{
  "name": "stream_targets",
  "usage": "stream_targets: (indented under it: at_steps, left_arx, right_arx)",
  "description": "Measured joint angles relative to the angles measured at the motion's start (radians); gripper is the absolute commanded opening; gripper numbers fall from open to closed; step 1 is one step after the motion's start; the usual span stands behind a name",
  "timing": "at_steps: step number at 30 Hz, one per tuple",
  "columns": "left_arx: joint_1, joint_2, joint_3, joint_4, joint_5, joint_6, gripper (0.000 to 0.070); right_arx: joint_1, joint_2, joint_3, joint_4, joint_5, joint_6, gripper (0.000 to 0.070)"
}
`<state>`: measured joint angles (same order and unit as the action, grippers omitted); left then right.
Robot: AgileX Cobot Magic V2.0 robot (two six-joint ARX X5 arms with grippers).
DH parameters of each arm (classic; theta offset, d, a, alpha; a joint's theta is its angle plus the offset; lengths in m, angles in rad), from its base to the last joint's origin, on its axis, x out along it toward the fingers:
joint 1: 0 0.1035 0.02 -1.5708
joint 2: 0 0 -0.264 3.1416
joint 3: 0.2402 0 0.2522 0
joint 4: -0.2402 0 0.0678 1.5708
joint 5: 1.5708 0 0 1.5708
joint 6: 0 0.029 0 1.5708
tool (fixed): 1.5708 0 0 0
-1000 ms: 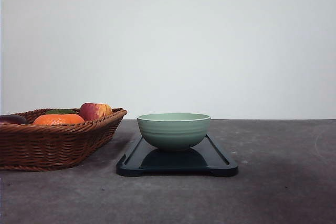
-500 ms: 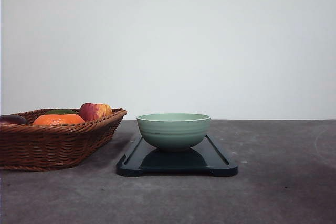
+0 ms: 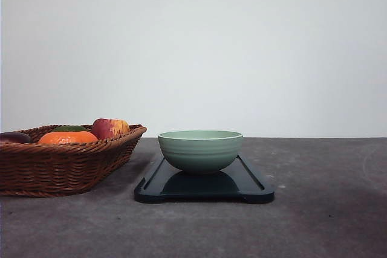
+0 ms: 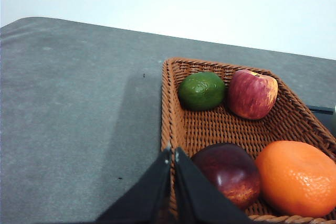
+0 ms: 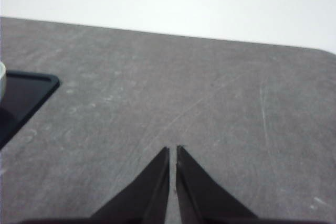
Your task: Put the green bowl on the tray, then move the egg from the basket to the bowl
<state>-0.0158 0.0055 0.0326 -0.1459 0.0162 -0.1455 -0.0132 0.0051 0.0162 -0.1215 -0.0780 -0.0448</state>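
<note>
Sage-green bowl (image 3: 200, 150) sits upright, seemingly centred, on the tray (image 3: 248, 184); both arms' jaws nearly closed, empty.

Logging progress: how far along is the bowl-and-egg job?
Done: the pale green ridged bowl sits on the dark rectangular tray. In hand: nothing; the left end effector is shut by the brown wicker basket. Left: the reddish-brown oval egg lies in it.
</note>
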Motion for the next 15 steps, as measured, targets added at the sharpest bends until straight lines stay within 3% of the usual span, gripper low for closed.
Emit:
stream_targets:
  at_steps: [15]
  left_arx:
    - [0.0,0.0,0.0,0.0,0.0,0.0,0.0]
  right_arx:
    - [0.0,0.0,0.0,0.007,0.0,0.0,0.0015]
